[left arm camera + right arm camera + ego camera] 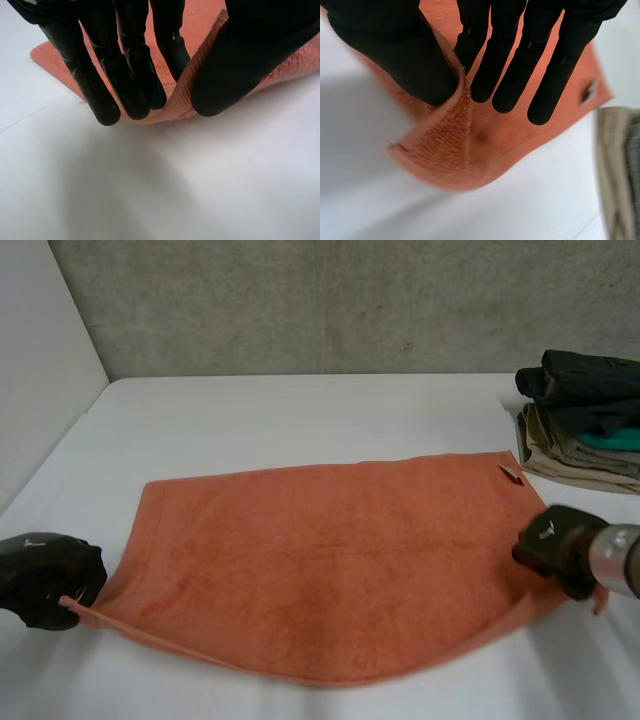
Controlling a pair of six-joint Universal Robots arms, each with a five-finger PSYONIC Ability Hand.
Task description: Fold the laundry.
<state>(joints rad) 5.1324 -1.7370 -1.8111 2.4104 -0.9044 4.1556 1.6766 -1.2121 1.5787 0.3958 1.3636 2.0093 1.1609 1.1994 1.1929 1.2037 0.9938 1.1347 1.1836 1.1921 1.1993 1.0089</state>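
An orange towel (330, 560) lies spread across the white table (300, 420), with a small tag at its far right corner. My left hand (45, 575) is at the towel's near left corner. In the left wrist view its thumb (250, 60) and straight fingers (125, 70) pinch the towel's edge (172, 112) between them. My right hand (555, 540) is at the near right corner. In the right wrist view its thumb (395, 50) presses a raised fold of the towel (460, 155) against its fingers (510, 75). Both pinched corners stand a little off the table.
A stack of folded clothes (585, 415) in dark, teal and beige sits at the table's far right, close to the towel's tagged corner; its beige edge (620, 170) lies beyond my right hand's fingertips. Walls close the table's left and back sides.
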